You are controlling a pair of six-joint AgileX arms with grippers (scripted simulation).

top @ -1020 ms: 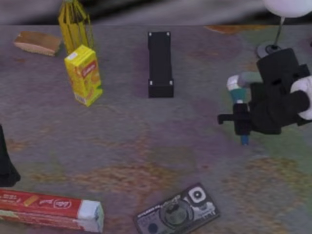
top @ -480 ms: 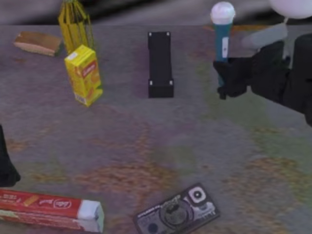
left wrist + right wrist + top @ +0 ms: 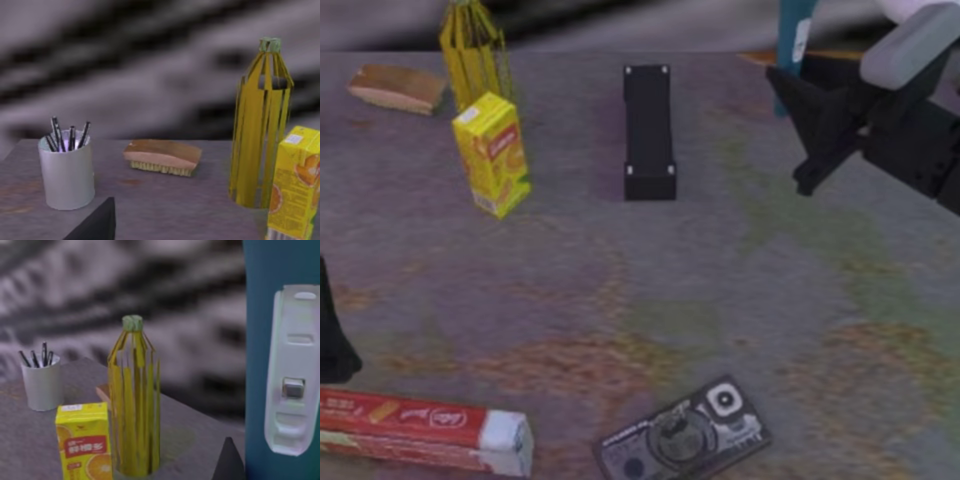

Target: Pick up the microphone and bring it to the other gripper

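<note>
The microphone (image 3: 794,40) has risen further — upright at the far right, head beyond the top view's edge, clamped in the right gripper (image 3: 798,112); left gripper (image 3: 332,340) parked, fingers unreadable.

One long black rectangular box (image 3: 649,132) lies on the table. Left of that box stand one yellow juice carton (image 3: 492,154) and one tall yellow bottle (image 3: 472,48); farther left lies one wooden brush (image 3: 397,88), and one grey cup of pens (image 3: 67,173). Nearer than the box lie one red biscuit packet (image 3: 424,429) and one black camera (image 3: 684,437). One teal microphone (image 3: 795,40) shows right of the box.
</note>
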